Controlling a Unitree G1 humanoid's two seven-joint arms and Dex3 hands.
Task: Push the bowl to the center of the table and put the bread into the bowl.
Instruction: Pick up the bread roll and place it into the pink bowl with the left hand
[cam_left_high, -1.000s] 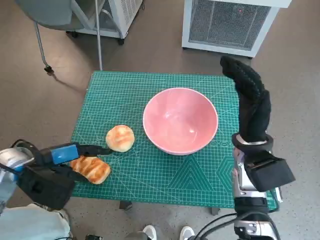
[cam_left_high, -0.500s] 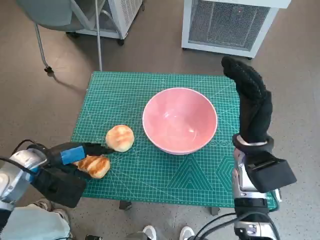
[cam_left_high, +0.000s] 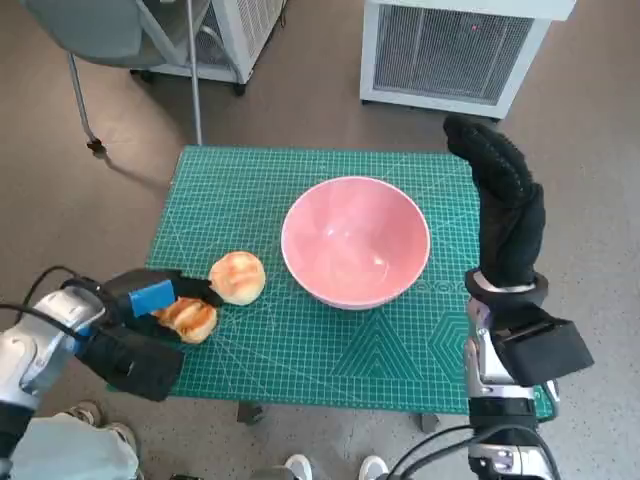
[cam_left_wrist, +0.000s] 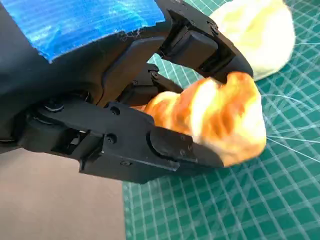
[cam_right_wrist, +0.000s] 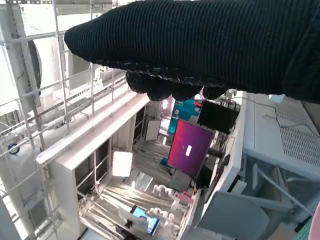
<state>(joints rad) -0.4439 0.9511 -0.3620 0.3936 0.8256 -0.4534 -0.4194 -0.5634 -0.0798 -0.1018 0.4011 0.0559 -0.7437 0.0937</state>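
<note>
Left hand grasps bread near table's left front corner.
Left hand (cam_left_high: 150, 300) clamps the toasted bread (cam_left_wrist: 210, 117); pink bowl (cam_left_high: 355, 240) lies rightward, mid-table. Right hand (cam_left_high: 500, 200) raised, grasp state unclear.

A glossy pink round bowl (cam_left_high: 356, 240) sits on a teal cutting mat printed with a pale grid (cam_left_high: 300, 350). Golden-brown streaked bread (cam_left_high: 187, 318); paler yellow round bun (cam_left_high: 238, 276).
</note>
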